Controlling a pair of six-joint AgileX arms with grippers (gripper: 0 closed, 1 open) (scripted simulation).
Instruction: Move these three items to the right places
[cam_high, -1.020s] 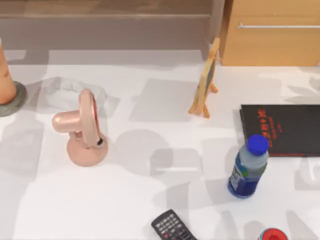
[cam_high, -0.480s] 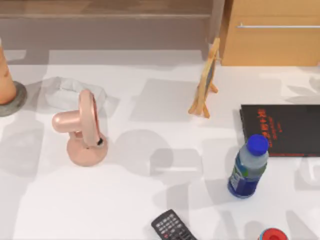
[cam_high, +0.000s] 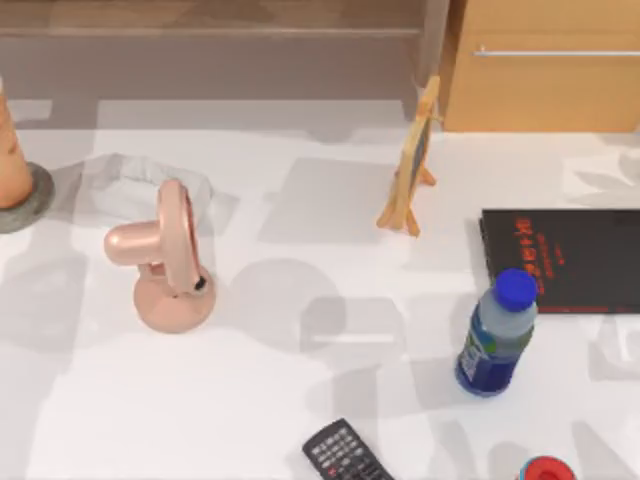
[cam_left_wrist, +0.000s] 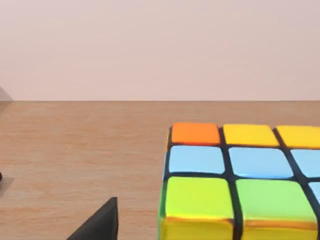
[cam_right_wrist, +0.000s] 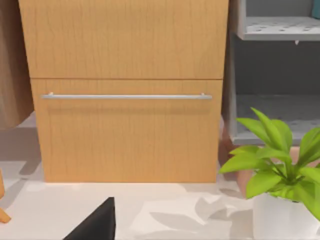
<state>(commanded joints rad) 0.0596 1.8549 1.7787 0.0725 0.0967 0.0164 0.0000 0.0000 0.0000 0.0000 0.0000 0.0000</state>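
Note:
The puzzle cube (cam_left_wrist: 240, 185), with orange, yellow, light-blue and green tiles between black lines, rests on a wooden surface close in front of the left wrist camera. A black part of my left gripper (cam_left_wrist: 100, 222) shows beside it, apart from the cube. The tall peach-orange vase (cam_high: 10, 150) stands on a grey round base (cam_high: 38, 195) at the table's far left edge. A black part of my right gripper (cam_right_wrist: 97, 222) shows low over the white table, facing a wooden drawer cabinet (cam_right_wrist: 125, 100).
On the white table stand a pink desk fan (cam_high: 165, 260), a small wooden easel (cam_high: 410, 165), a black book with red lettering (cam_high: 565, 260), a blue bottle (cam_high: 497, 335), a remote (cam_high: 345, 455) and a red-capped item (cam_high: 547, 470). A potted plant (cam_right_wrist: 280, 170) stands by the cabinet.
Nothing on the table has moved. The soft shadows on the white surface have not shifted either.

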